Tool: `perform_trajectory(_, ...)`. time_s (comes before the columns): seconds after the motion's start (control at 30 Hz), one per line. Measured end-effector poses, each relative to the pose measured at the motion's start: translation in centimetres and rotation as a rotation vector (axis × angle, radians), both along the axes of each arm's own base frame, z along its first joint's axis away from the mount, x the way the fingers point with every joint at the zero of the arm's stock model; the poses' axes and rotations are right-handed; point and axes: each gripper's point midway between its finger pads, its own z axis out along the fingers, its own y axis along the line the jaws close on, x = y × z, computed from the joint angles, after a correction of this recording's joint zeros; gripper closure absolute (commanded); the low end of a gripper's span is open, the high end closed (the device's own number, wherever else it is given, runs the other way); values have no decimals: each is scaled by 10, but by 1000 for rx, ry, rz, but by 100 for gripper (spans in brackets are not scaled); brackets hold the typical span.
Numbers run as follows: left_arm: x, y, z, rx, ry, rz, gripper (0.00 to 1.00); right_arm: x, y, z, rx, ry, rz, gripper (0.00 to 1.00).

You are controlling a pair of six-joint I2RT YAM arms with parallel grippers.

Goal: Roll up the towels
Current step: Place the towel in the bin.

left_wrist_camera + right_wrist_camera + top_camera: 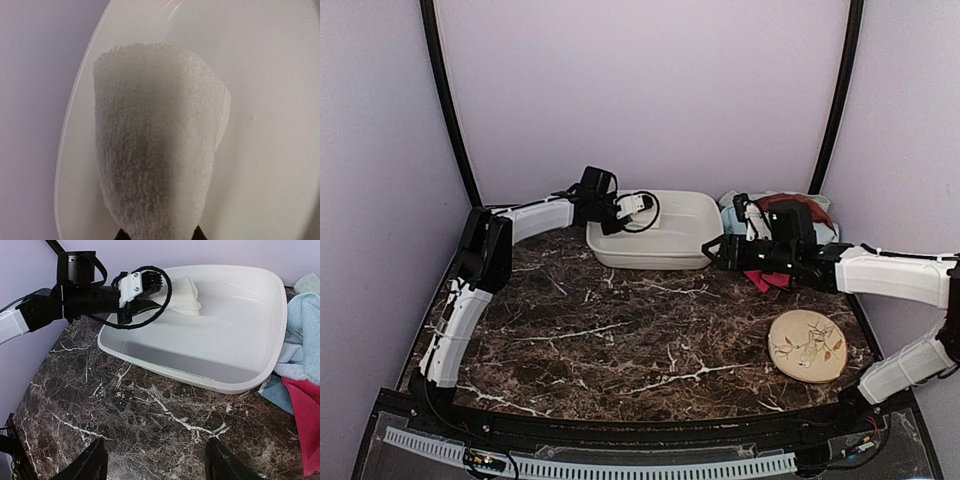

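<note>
Roll one over the basin, heap untouched

White towel (155,145), rolled tight, hangs over the left end of the basin (200,377), clenched in the left tool (638,207). Light blue towel (302,340), pink towel (307,425) and rust-brown towel (802,204) lie loose in a heap on the desk (620,340) beside its right end. Right tool (157,465) hovers released, empty. One roll looks done; the rest wait unrolled.

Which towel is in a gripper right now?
The cream-white towel, gripped by the left gripper over the white basin; the light blue towel and pink towel lie heaped beside it.
</note>
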Motion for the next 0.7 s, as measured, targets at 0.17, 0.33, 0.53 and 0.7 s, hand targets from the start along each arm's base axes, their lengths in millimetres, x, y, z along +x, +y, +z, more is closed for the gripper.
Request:
perform_trajectory(0.17,6,-3,-39,68,-8,-1,100,-9,-3,-2,33,10,0,34)
perform_trajectory(0.33,24,-2,-38,112,-117,25,100,-12,-2,4,74,4,7,34)
perform_trajectory(0.53,45,3,-26,145,-268,79,100,-15,2,5,104,12,24,33)
perform_trajectory(0.7,56,5,-7,134,-373,111,100,-16,7,1,120,23,40,33)
